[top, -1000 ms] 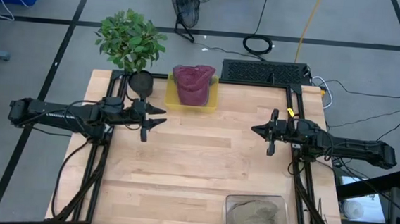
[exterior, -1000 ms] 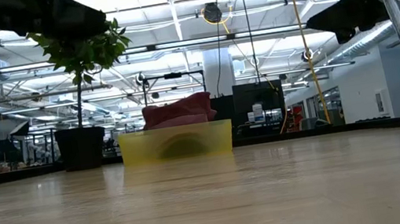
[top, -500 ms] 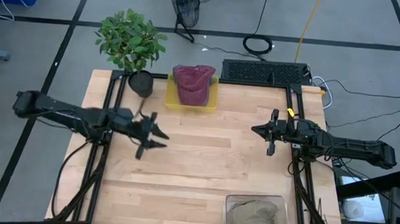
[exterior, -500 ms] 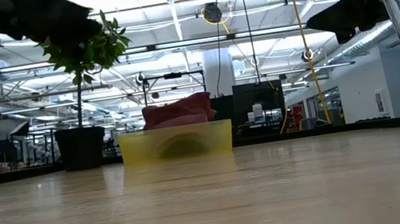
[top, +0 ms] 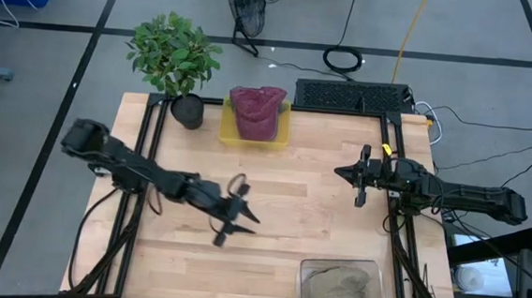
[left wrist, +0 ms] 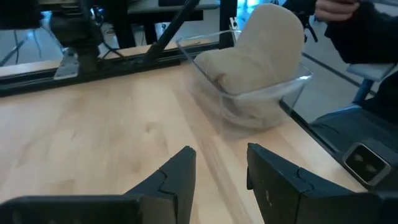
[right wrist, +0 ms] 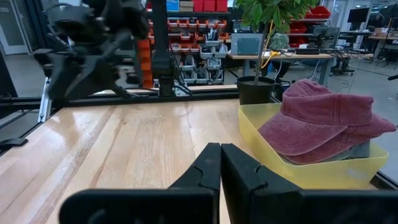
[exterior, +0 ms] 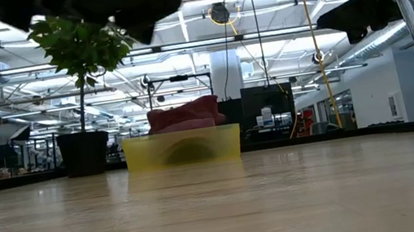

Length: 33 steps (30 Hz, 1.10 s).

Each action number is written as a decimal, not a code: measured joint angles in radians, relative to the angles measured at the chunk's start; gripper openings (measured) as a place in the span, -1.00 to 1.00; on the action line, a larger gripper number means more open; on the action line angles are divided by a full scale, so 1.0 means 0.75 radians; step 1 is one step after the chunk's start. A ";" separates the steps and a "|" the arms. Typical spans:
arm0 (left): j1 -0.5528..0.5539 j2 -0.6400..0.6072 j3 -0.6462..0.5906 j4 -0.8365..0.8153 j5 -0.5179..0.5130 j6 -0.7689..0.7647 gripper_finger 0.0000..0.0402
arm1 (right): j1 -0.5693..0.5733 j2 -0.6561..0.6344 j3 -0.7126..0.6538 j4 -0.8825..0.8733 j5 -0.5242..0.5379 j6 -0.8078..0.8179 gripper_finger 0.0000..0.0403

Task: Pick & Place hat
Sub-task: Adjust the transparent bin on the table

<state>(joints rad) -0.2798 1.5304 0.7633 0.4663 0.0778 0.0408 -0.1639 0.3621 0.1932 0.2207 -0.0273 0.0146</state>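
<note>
Reaching over table toward tan hat: left gripper fingers apart, empty; right gripper fingers closed, empty.

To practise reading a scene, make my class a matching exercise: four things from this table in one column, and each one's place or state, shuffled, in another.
Things:
1. red hat
2. tan hat
3. left gripper
4. right gripper

Places or states:
A. shut, at the table's right side
B. in the clear bin
C. open, above mid-table
D. in the yellow bin

Pairs: 1-D, 2-B, 3-C, 4-A
</note>
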 joint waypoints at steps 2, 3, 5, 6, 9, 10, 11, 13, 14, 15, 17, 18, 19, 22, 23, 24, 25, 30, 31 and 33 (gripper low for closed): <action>-0.009 0.085 0.087 -0.008 0.000 0.023 -0.27 | 0.000 -0.005 0.000 0.000 0.000 0.000 -1.00; -0.014 0.119 0.121 -0.020 0.000 0.029 -0.27 | 0.000 -0.010 0.000 0.000 0.000 0.000 -1.00; -0.029 0.180 0.188 -0.068 0.007 0.038 -0.27 | 0.000 -0.031 0.000 0.001 0.000 0.000 -1.00; -0.035 0.209 0.215 -0.100 0.029 0.038 -0.27 | 0.000 -0.044 0.000 0.008 0.000 0.000 -1.00; -0.051 0.289 0.278 -0.166 0.130 0.038 -0.27 | 0.000 -0.096 0.002 0.024 0.000 0.004 -1.00; -0.054 0.312 0.294 -0.178 0.155 0.040 -0.27 | 0.000 -0.116 0.005 0.025 0.000 0.008 -1.00; -0.058 0.330 0.308 -0.192 0.169 0.050 -0.27 | 0.000 -0.135 0.008 0.033 0.000 0.012 -1.00; -0.061 0.367 0.338 -0.188 0.176 0.053 -0.27 | 0.000 -0.172 0.010 0.041 0.000 0.015 -1.00; -0.060 0.380 0.349 -0.188 0.177 0.048 -0.27 | 0.000 -0.188 0.010 0.039 0.000 0.015 -1.00; -0.059 0.392 0.360 -0.190 0.179 0.043 -0.27 | 0.000 -0.200 0.010 0.036 0.000 0.015 -1.00; -0.059 0.424 0.391 -0.189 0.209 0.026 -0.27 | 0.000 -0.221 0.010 0.030 0.000 0.015 -1.00; -0.059 0.436 0.404 -0.197 0.233 0.013 -0.27 | 0.000 -0.228 0.010 0.024 0.000 0.015 -1.00; -0.059 0.453 0.421 -0.202 0.263 0.002 -0.27 | 0.000 -0.231 0.010 0.023 0.000 0.015 -1.00; -0.072 0.488 0.476 -0.203 0.291 0.007 -0.27 | 0.000 -0.234 0.010 0.009 0.000 0.014 -1.00; -0.075 0.502 0.503 -0.200 0.289 0.020 -0.27 | 0.000 -0.234 0.010 0.010 0.000 0.009 -1.00; -0.078 0.516 0.530 -0.196 0.288 0.031 -0.27 | 0.000 -0.235 0.010 0.006 0.000 0.008 -1.00; -0.078 0.528 0.554 -0.196 0.287 0.037 -0.27 | 0.000 -0.235 0.010 0.005 0.000 0.006 -1.00; -0.075 0.629 0.689 -0.230 0.278 0.007 -0.27 | 0.000 -0.235 0.010 -0.030 0.000 0.005 -1.00; -0.075 0.658 0.719 -0.245 0.279 0.012 -0.27 | 0.000 -0.235 0.010 -0.036 0.000 0.005 -1.00; -0.076 0.699 0.758 -0.296 0.278 0.045 -0.27 | 0.000 -0.235 0.010 -0.046 0.000 0.006 -1.00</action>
<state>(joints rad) -0.3370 2.0548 1.3318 0.2445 0.2863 0.0744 -0.1638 0.1860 0.2006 0.1862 -0.0273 0.0189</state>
